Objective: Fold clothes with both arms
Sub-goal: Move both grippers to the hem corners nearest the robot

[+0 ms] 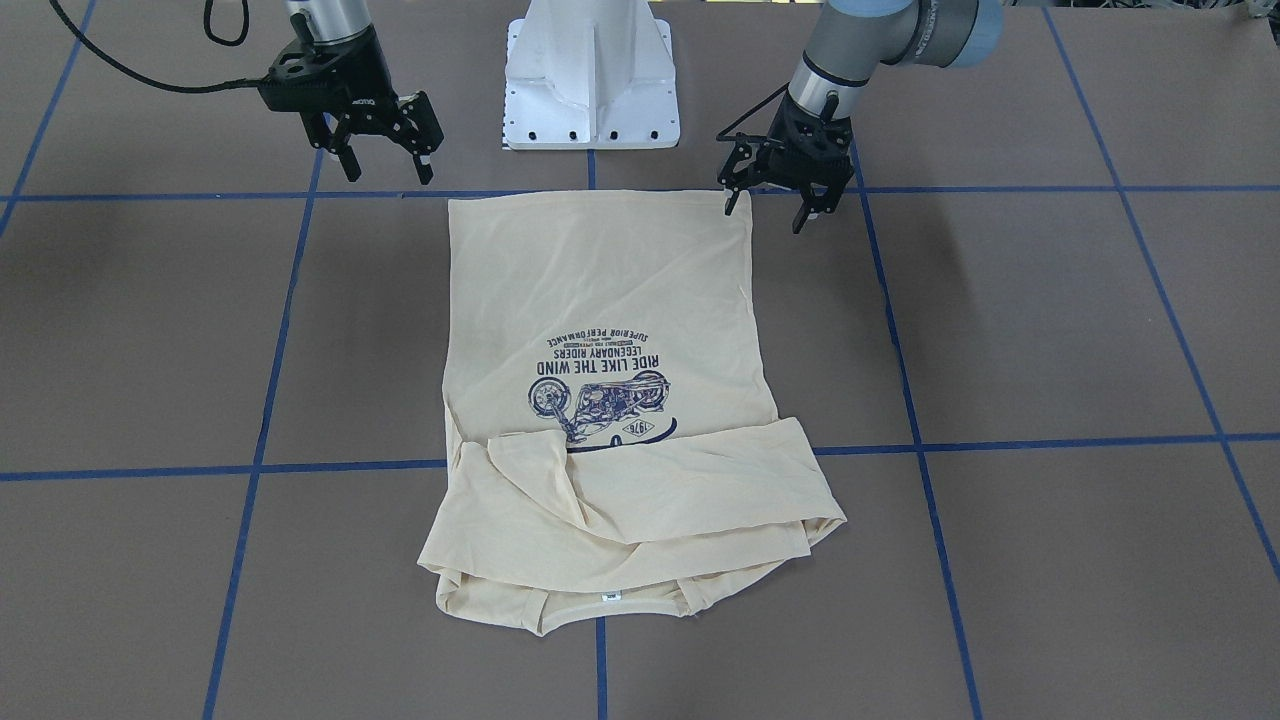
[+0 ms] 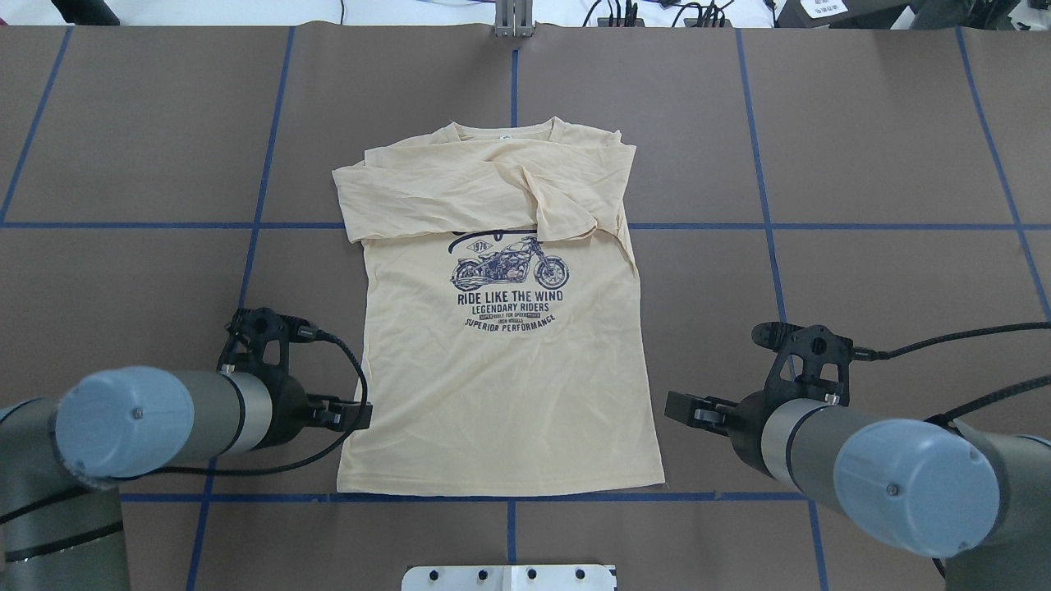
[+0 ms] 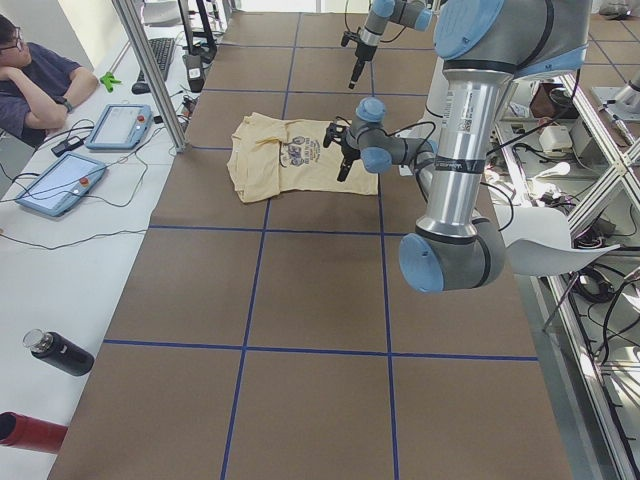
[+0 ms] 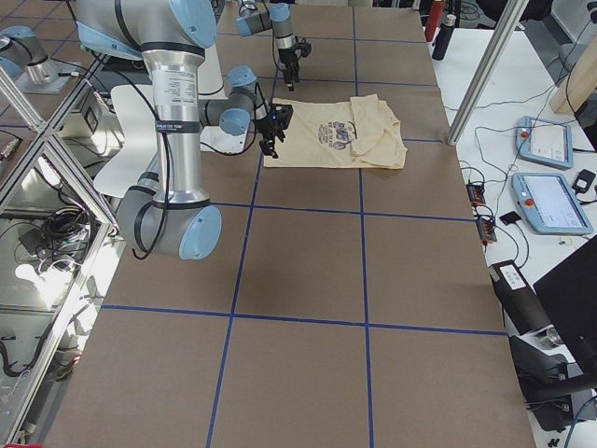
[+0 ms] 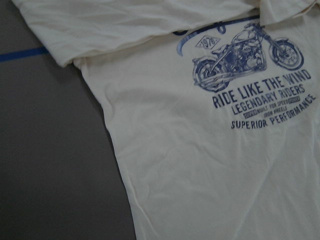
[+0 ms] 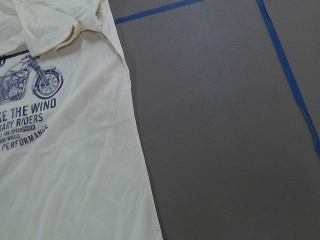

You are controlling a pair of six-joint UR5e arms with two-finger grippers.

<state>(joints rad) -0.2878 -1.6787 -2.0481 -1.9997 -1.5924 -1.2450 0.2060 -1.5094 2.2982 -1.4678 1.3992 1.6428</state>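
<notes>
Nearest the robot, both grippers hover empty with fingers spread: the left gripper [image 1: 765, 215] is just beside the near left corner of the hem [image 1: 600, 195], and the right gripper [image 1: 388, 172] is slightly farther out from the near right corner. The shirt [image 1: 600, 290] lies print-up on the table [image 1: 1050, 330], its long axis running near to far, with the sleeves [image 1: 650, 490] crossed and the collar [image 1: 610, 600] farthest. I judge each gripper must move inward to its hem corner, and the left has less way to go

- Cream shirt [image 5: 200, 175] lies flat, filling the right and upper frame.
- Navy motorcycle print [image 5: 250, 57] faces up at upper right.
- Folded sleeve [image 5: 125, 25] overlaps the print's top edge.
- Grey-brown table [image 5: 50, 175] at left, crossed by a blue tape line [image 5: 20, 54].
</notes>
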